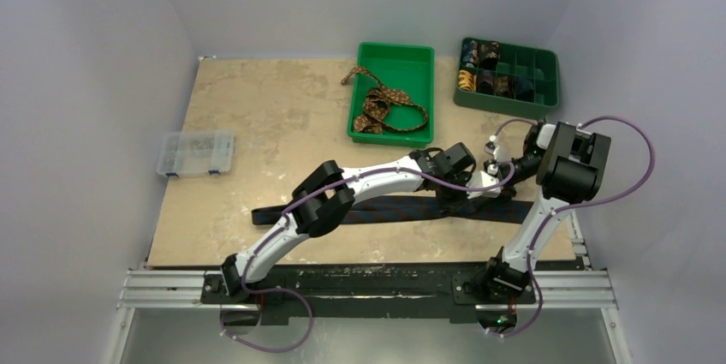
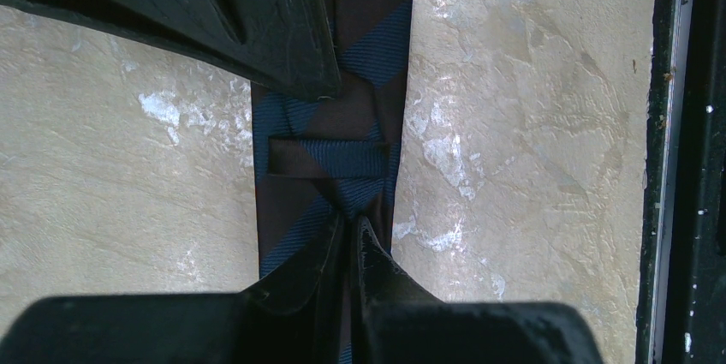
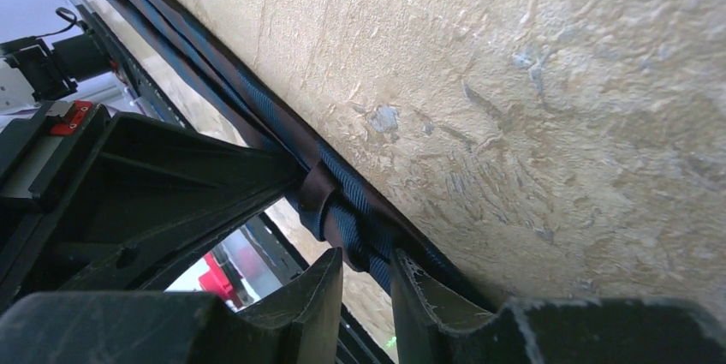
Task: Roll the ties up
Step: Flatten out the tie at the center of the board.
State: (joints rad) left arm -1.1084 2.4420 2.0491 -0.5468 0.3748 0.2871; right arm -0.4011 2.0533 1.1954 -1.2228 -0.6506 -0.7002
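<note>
1. Dark navy-and-brown striped tie (image 1: 402, 207): flat on the near part of the table, running left to right, not yet coiled.
2. Left gripper (image 2: 349, 231): jaws together, tips pressed onto the tie just beside its keeper loop (image 2: 330, 158).
3. Right gripper (image 3: 368, 283): jaws narrowly apart with tie fabric between the tips; cannot tell whether gripped firmly.
4. Probably light, limp and a little slippery, so apt to uncoil. Best pinched across its width at the right end, with the flat length pinned.
5. Brown patterned tie (image 1: 385, 107): loose in the far green tray (image 1: 395, 47).
</note>
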